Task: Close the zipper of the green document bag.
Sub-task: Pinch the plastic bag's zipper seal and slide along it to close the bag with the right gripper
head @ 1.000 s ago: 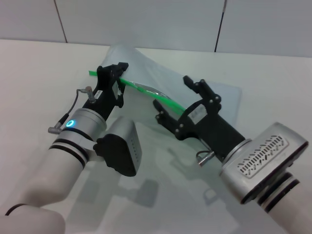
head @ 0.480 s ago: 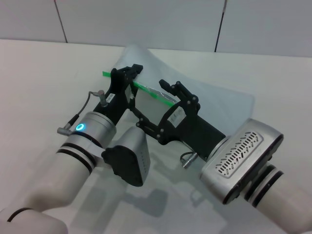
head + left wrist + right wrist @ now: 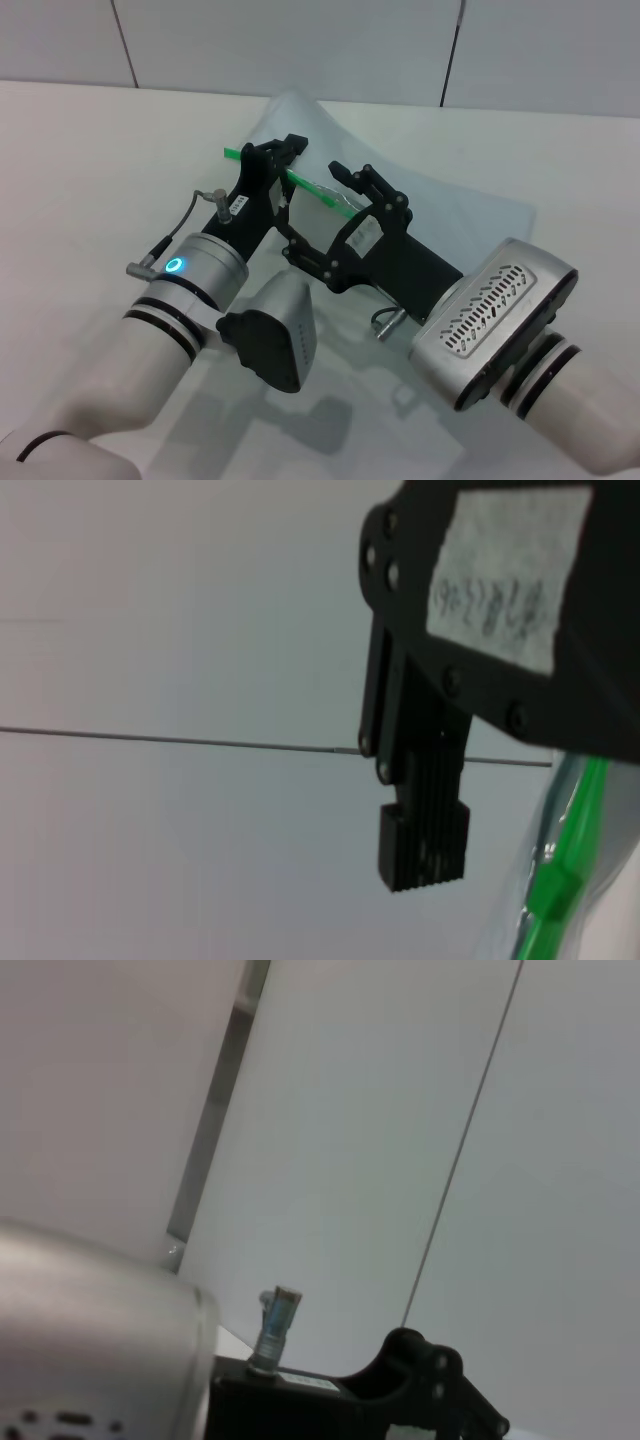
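Note:
The green document bag (image 3: 450, 205) is a translucent pale pouch lying on the white table, with its near edge raised. Along that edge runs the bright green zipper (image 3: 315, 188), also seen in the left wrist view as the zipper (image 3: 562, 875). My left gripper (image 3: 272, 155) is shut on the bag's edge near the zipper's left end. Just to its right, my right gripper (image 3: 322, 215) is open, one finger above the zipper and one below. The slider is visible between the two grippers. A ribbed black finger (image 3: 425, 840) hangs beside the green strip.
The white table (image 3: 90, 160) stretches out to the left, and a tiled wall (image 3: 300, 40) stands behind. The two arms crowd close together over the bag. The right wrist view shows wall and the left arm's silver wrist (image 3: 90, 1340) and black gripper.
My right gripper has moved left along the zipper, close to the left gripper. My left gripper and the bag's green end have shifted right and a little nearer.

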